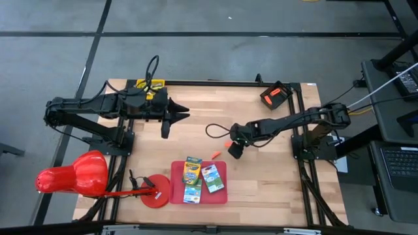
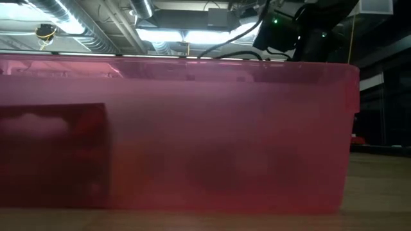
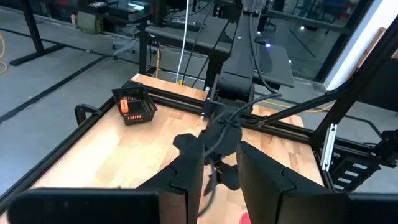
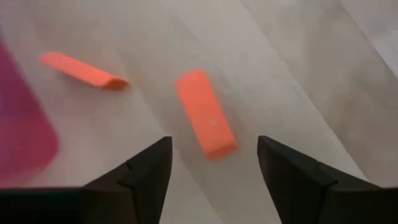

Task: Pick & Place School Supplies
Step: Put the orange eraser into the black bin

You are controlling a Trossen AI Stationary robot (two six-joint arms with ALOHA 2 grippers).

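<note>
My right gripper (image 1: 234, 147) (image 4: 214, 163) is open and hovers over the middle of the table. One short orange stick (image 4: 205, 113) (image 1: 226, 143) lies flat on the wood between its fingers, untouched. A second orange stick (image 4: 84, 70) (image 1: 215, 155) lies nearer the red tray (image 1: 221, 196). In the tray lie one yellow-green crayon box (image 1: 191, 171) (image 1: 191, 193) and two green-white packs (image 1: 213, 178). My left gripper (image 1: 181, 112) (image 3: 221, 180) waits open near the far left of the table.
A big red desk lamp with a round base sits at the near left. A black basket with orange contents (image 1: 275, 95) (image 3: 134, 106) stands at the far right corner. The tray's red wall (image 2: 192, 135) fills the low view.
</note>
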